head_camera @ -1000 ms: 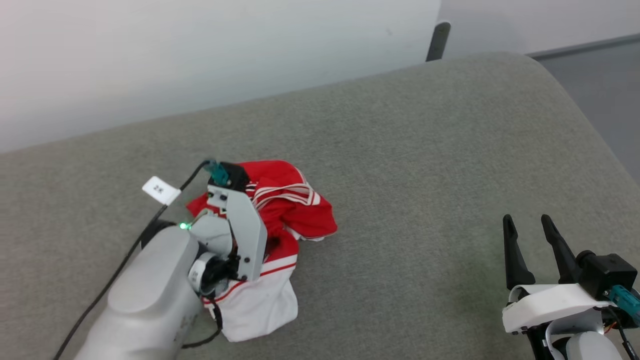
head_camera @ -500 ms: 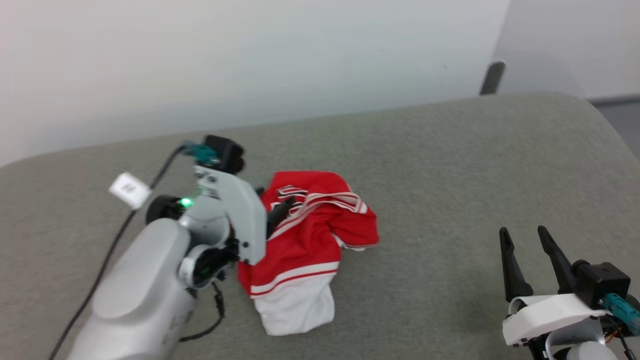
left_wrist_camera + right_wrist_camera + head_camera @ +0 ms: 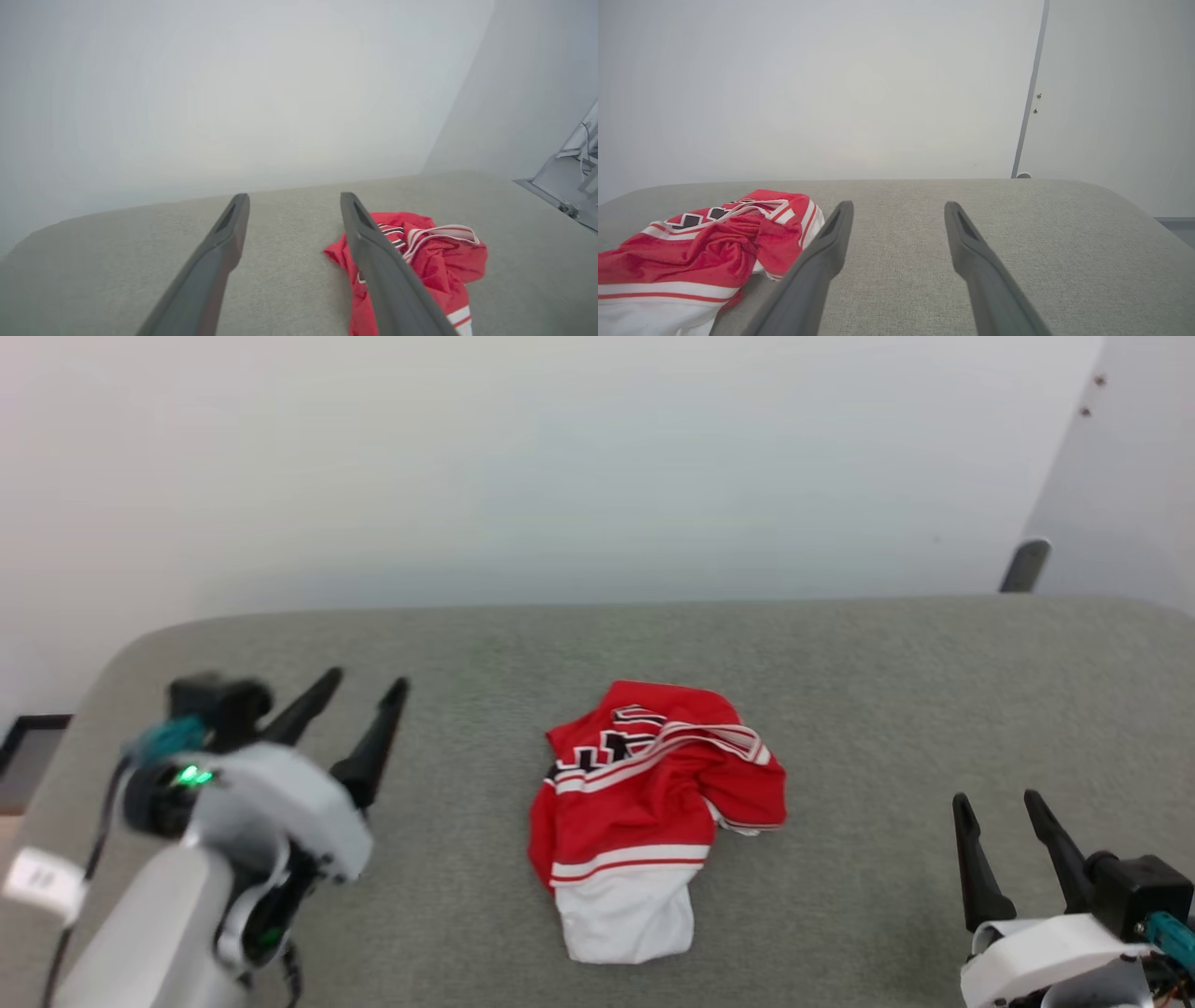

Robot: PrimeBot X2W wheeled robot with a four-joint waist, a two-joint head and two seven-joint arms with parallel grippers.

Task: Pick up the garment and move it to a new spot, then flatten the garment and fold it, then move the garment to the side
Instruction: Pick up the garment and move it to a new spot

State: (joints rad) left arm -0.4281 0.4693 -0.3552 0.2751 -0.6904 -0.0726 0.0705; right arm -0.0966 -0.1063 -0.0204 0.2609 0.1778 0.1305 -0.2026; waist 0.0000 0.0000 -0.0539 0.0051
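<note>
Garment [image 3: 644, 812]: one, a single red-and-white heap at the middle of the frame.
Claws: two, the left claw [image 3: 366, 679] at the left of the frame and the right claw [image 3: 995, 798] at the lower right.
Fingers [image 3: 971, 859]: four (two dark ones to each claw).
Desk [image 3: 887, 691]: one, grey and cloth-covered.
White tag [image 3: 39, 880]: one, lower left corner.
Green light [image 3: 191, 775]: one, on the left wrist.
Dark post [image 3: 1024, 567]: one, upper right.
</note>
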